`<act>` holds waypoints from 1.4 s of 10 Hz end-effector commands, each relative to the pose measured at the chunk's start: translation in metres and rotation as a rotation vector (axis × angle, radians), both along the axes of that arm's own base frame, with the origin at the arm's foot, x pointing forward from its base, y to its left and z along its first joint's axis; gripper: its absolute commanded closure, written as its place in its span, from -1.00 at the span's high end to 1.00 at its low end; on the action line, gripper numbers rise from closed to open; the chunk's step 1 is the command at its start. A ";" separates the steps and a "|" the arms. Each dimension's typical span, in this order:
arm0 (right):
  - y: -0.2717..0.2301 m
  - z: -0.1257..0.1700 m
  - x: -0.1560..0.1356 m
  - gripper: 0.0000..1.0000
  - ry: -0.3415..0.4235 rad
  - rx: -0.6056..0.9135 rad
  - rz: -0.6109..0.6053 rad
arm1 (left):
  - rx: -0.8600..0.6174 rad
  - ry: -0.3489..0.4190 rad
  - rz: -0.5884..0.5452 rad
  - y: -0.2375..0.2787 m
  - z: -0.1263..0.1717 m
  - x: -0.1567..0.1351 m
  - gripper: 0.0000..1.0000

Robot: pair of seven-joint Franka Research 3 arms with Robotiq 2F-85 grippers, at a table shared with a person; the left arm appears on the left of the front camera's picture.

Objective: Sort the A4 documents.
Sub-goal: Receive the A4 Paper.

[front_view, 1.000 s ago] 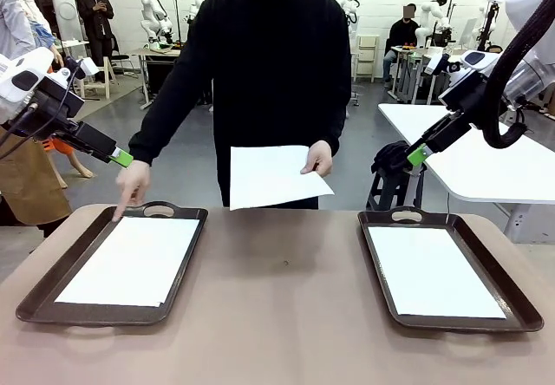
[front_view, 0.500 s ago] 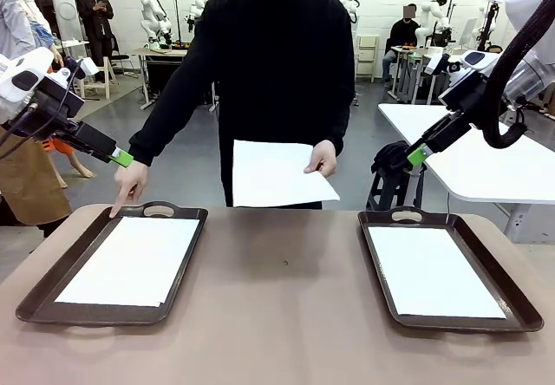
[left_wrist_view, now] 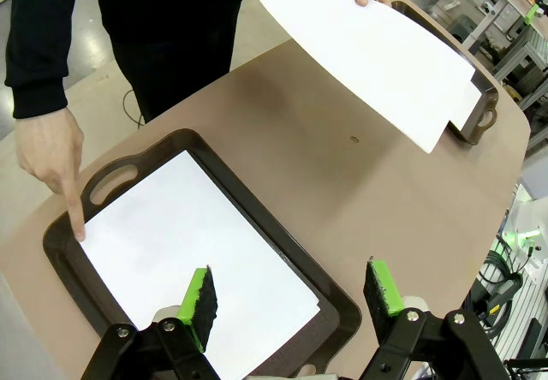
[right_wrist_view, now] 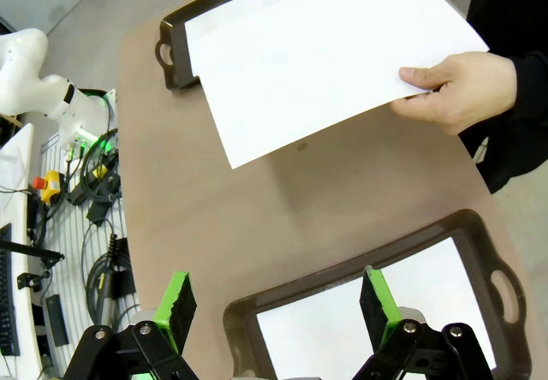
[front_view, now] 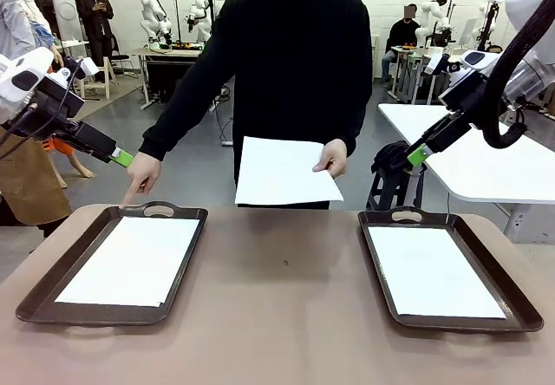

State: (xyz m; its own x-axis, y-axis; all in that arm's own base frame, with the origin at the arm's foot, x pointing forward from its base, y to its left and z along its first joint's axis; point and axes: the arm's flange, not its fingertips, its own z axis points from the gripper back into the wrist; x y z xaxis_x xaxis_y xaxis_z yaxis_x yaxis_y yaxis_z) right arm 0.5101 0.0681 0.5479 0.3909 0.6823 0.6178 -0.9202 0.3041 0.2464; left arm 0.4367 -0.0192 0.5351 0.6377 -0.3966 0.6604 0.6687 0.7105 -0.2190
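A person across the table holds one white A4 document (front_view: 286, 171) above the table's far edge in one hand (front_view: 332, 157). The other hand (front_view: 139, 181) points a finger at the far left corner of the left tray (front_view: 95, 314), which holds another document (front_view: 130, 259). A further document (front_view: 434, 270) lies in the right tray (front_view: 468, 323). My left gripper (front_view: 120, 156) hangs open above the left tray, over its sheet (left_wrist_view: 188, 252) in the left wrist view. My right gripper (front_view: 419, 153) stands open above the right tray (right_wrist_view: 342, 276), with the held sheet (right_wrist_view: 330, 55) beyond it.
Bare brown tabletop (front_view: 282, 298) lies between the two dark trays. A white table (front_view: 486, 155) stands behind on the right. Other people and workbenches show in the room's background.
The person has shifted to the right. The held sheet has drifted right and slightly higher, and the pointing hand has risen a little off the tray corner. Both arms are still.
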 end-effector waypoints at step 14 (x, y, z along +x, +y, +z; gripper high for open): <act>0.000 0.000 0.001 1.00 0.001 0.000 0.000 | -0.579 0.418 -0.001 -0.117 -0.123 0.115 0.80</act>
